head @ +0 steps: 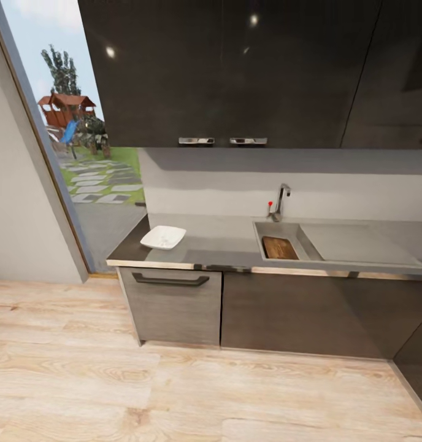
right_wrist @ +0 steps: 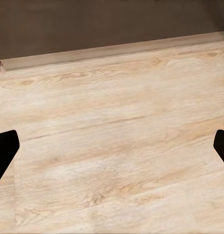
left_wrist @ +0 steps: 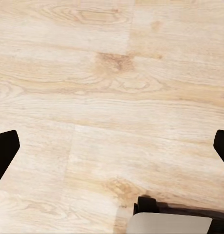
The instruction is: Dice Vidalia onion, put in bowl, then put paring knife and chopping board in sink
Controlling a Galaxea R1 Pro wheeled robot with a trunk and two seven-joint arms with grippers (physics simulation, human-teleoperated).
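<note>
The pale wooden floor lies nearest, spreading across the lower part of the head view at 6 o'clock. Beyond it stand the dark grey cabinet fronts, topped by the glossy countertop.

On the countertop toward 9 o'clock from the middle of the head view sits the white square bowl; whether anything lies in it is too small to tell. At about 3 o'clock from the bowl, well apart from it, the sink is set into the countertop, with its flat drainboard running on toward 3 o'clock. In the basin lies the dark brown chopping board; no more can be made out on it at this size. The chrome tap with its red-tipped lever stands behind the basin at 12 o'clock. Dark wall cabinets hang above, and a tall window at 10 o'clock shows a garden.

In the left wrist view, the left gripper hangs over bare floor with its dark fingertips spread wide apart, holding nothing. In the right wrist view, the right gripper likewise stands spread apart and empty over the floor, near the cabinet's plinth. Both are well apart from the board and bowl.
</note>
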